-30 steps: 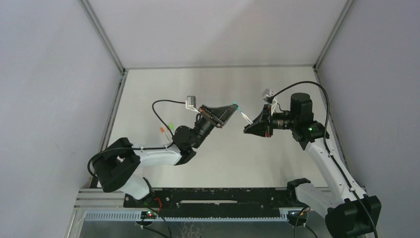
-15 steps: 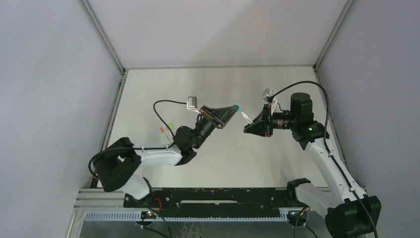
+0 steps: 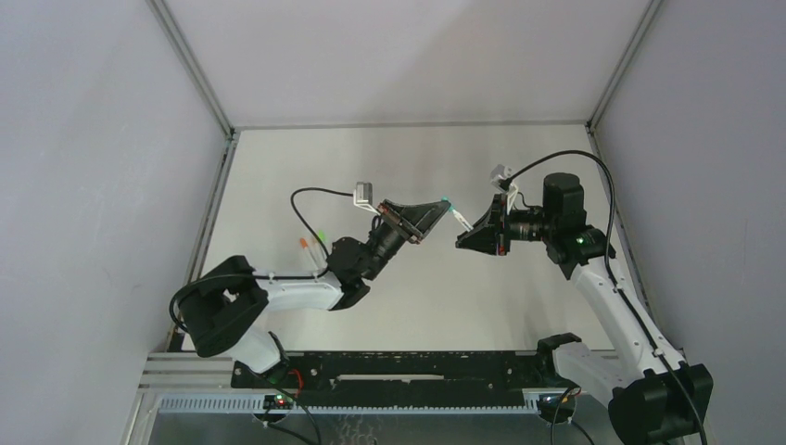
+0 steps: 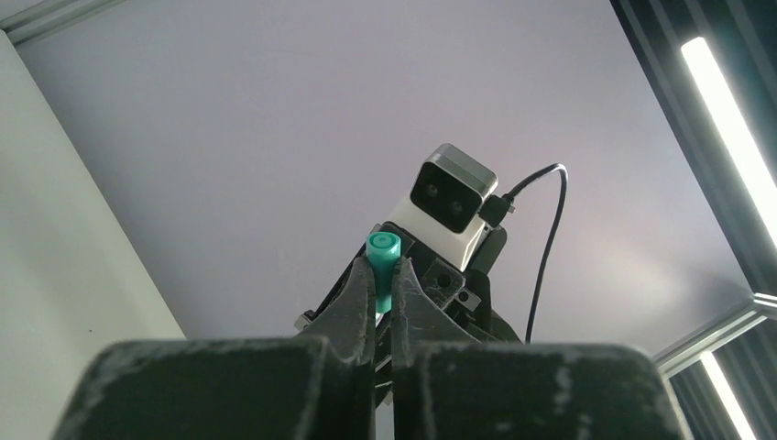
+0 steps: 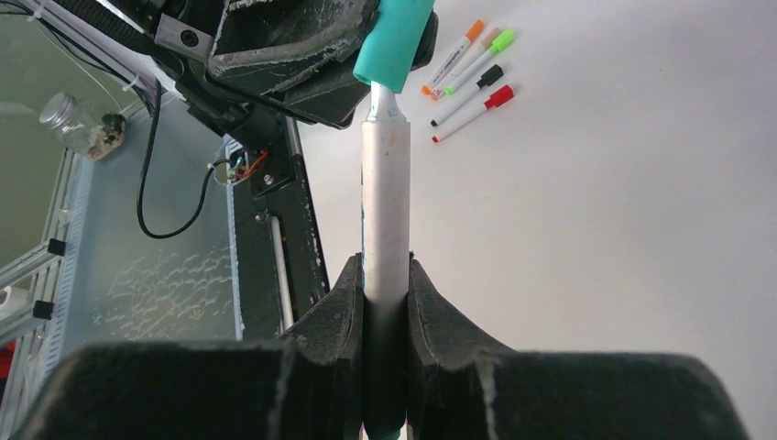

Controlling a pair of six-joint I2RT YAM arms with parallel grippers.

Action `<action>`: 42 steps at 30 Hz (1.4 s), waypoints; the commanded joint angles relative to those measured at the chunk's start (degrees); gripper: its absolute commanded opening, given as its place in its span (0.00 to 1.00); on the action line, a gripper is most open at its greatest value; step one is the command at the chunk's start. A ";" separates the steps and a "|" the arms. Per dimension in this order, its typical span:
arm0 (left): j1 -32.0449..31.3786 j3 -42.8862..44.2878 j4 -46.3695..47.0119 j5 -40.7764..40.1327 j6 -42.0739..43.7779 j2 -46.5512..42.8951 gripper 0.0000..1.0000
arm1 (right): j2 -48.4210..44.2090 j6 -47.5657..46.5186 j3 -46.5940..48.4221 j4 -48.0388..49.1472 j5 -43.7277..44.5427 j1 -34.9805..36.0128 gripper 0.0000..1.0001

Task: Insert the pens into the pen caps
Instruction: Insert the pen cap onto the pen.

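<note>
Above the table my left gripper (image 3: 441, 205) is shut on a teal pen cap (image 3: 447, 200). In the left wrist view the cap (image 4: 383, 249) sticks out past the fingertips of that gripper (image 4: 382, 275). My right gripper (image 3: 471, 228) faces it, shut on a white-barrelled pen (image 3: 459, 218). In the right wrist view the pen (image 5: 385, 183) rises from this gripper (image 5: 385, 275), and its narrow tip enters the mouth of the teal cap (image 5: 394, 41). Several other pens (image 5: 472, 69), with orange, green, black and red caps on, lie on the table.
The lying pens show as small orange (image 3: 303, 244) and green (image 3: 322, 235) marks left of the left arm. Grey walls enclose the table on three sides. The black base rail (image 3: 399, 371) runs along the near edge.
My left arm has shifted slightly right, bringing the teal cap closer onto the pen's tip. The right arm has stayed still.
</note>
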 commanded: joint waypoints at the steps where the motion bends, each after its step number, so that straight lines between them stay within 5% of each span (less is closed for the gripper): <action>1: -0.96 2.98 1.81 1.08 2.85 0.82 0.00 | 0.48 2.19 -0.21 2.94 -1.30 -0.38 0.00; 17: -3.52 5.33 0.85 5.84 15.82 4.01 0.03 | 1.66 12.01 -2.32 11.10 -9.65 -2.73 0.00; 42: -3.63 2.87 2.44 7.06 15.01 0.77 0.25 | -2.00 7.21 -2.32 9.46 -14.71 -3.58 0.00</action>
